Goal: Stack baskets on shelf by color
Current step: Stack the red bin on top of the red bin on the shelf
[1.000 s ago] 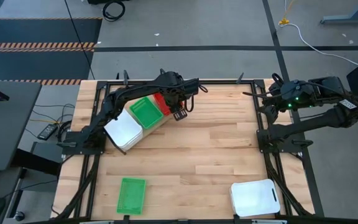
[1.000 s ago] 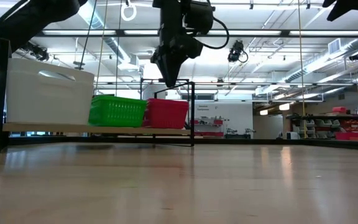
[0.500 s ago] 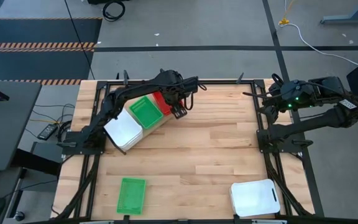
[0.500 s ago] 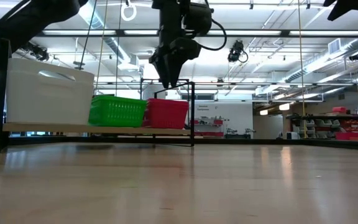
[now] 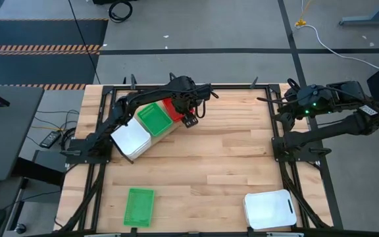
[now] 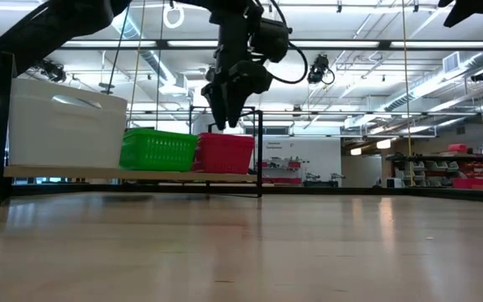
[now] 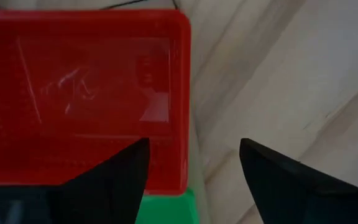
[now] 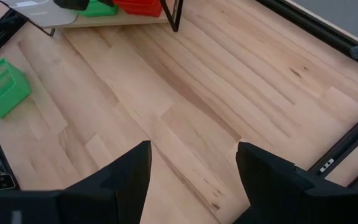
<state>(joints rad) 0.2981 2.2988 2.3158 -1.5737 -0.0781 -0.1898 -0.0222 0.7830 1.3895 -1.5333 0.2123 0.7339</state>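
Since the earlier frame the left hand has spread its fingers wide and now sits just above the red basket stack, empty; nothing else on the counter has shifted. In the left wrist view the fingers straddle the red stack's corner w/o touching it, so the red basket looks released onto the shelf.

Shelf stands at an angle near the counter's far-left corner. It carries, in a row, a white stack, a green stack, and the red stack at the end nearest the left hand. How many baskets sit in each stack can't be told.

Still off the shelf: one green basket by the near-left edge and one white basket by the near-right corner. So prob. two placements left.

Right hand waits over the far-right part of the counter, fingers apart, holding nothing.
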